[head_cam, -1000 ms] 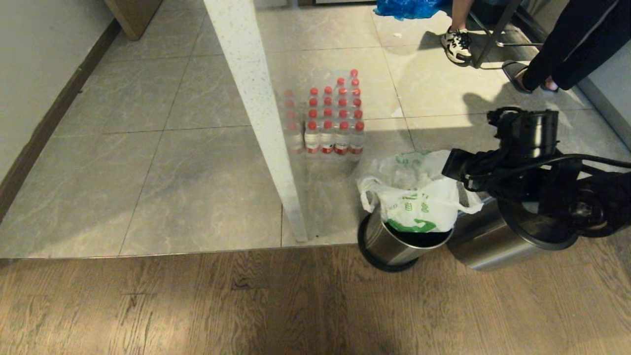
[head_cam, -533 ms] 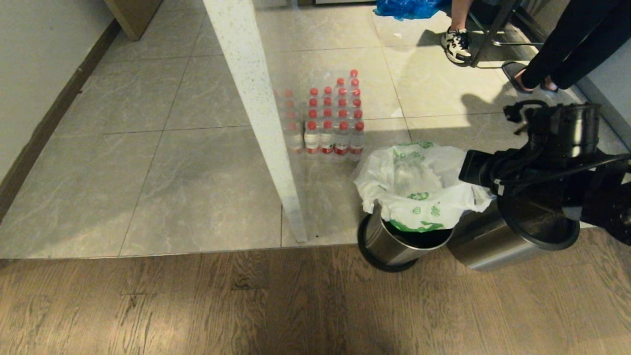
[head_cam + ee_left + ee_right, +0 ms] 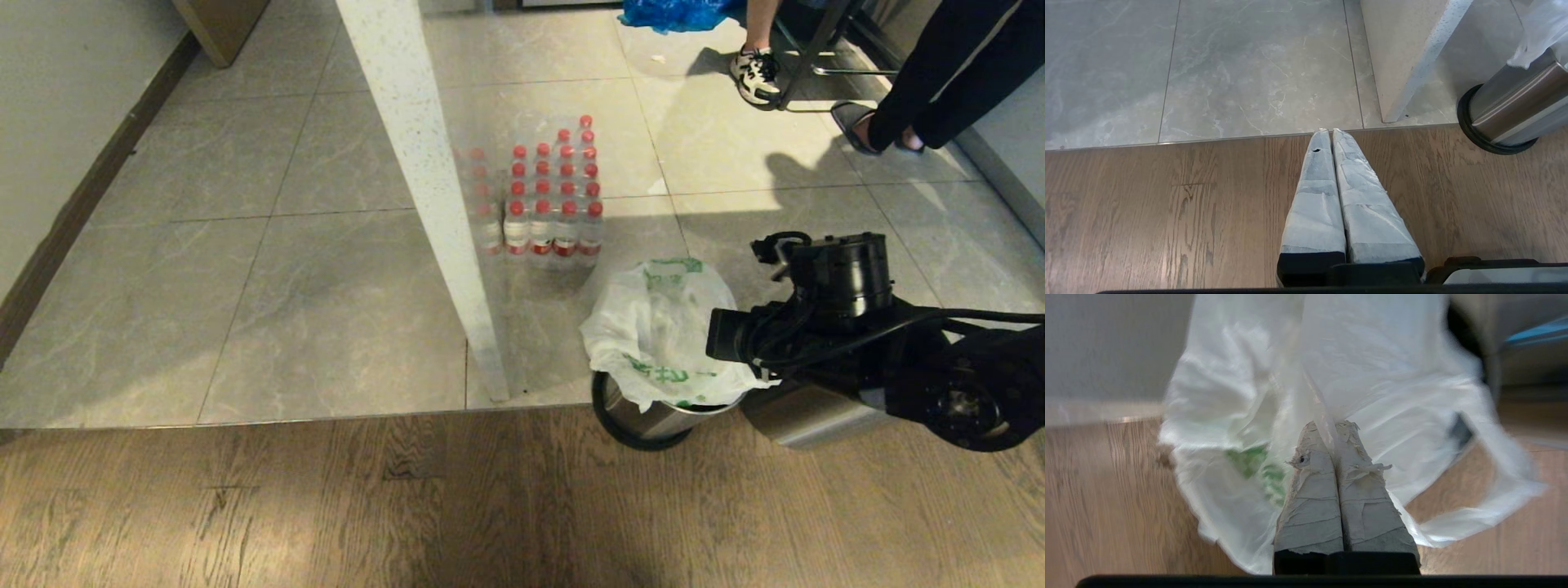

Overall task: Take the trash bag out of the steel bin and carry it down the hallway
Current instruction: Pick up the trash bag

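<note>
Our right hand (image 3: 1331,426) pinches the trash bag (image 3: 661,335) by its thin film; we judge it light, limp, slippery, tearable over the steel bin (image 3: 645,416).

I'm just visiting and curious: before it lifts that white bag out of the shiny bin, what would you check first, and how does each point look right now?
1. Right end effector shut on the trash bag: ok, plastic is pinched between its tips.
2. Bag free of the steel bin: not ok, its lower part hangs inside.
3. Bin upright: ok.
4. Bag's weight and contents: cannot tell.
5. Obstacles nearby: not ok, a second steel bin lies beside it and a white pillar and a pack of bottles stand close.
6. Left end effector out of the way: ok, shut and empty above the wooden floor.
</note>
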Robot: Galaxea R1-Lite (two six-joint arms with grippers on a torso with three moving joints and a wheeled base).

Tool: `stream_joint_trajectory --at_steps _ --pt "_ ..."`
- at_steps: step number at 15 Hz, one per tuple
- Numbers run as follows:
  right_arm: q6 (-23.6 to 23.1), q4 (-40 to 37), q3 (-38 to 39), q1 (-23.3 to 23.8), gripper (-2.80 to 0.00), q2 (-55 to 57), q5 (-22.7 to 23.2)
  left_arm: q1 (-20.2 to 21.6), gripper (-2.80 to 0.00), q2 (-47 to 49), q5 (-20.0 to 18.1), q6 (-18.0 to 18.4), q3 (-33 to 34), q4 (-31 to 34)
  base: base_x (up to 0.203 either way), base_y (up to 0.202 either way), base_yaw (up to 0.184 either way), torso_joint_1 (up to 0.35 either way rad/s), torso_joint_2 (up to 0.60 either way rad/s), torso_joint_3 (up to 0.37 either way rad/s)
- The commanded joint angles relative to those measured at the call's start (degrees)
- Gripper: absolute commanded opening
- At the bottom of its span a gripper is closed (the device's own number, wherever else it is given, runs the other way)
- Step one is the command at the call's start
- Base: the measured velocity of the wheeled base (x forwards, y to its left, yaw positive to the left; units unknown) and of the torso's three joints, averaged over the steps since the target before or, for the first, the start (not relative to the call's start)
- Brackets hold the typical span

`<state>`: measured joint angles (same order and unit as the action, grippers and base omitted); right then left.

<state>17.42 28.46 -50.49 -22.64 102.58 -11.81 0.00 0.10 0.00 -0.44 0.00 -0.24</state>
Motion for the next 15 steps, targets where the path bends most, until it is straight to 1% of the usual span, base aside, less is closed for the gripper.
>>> stream_joint_trajectory --at_steps 1,6,15 --pt "0.2 0.2 -1.1 -1.3 -2.80 4.5 -0.1 0.0 -2.80 0.0 0.0 -0.1 0.0 0.0 0.000 0.000 0.000 0.000 0.00 0.000" --pt "0.7 1.1 -5.4 -2.8 -2.80 9.1 0.0 0.0 -2.80 0.0 0.0 -0.1 0.0 0.0 0.000 0.000 0.000 0.000 0.00 0.000" --pt "0.5 1.0 -8.4 -5.4 -2.80 13.2 0.6 0.0 -2.80 0.0 0.0 0.0 0.0 0.0 0.000 0.000 0.000 0.000 0.00 0.000"
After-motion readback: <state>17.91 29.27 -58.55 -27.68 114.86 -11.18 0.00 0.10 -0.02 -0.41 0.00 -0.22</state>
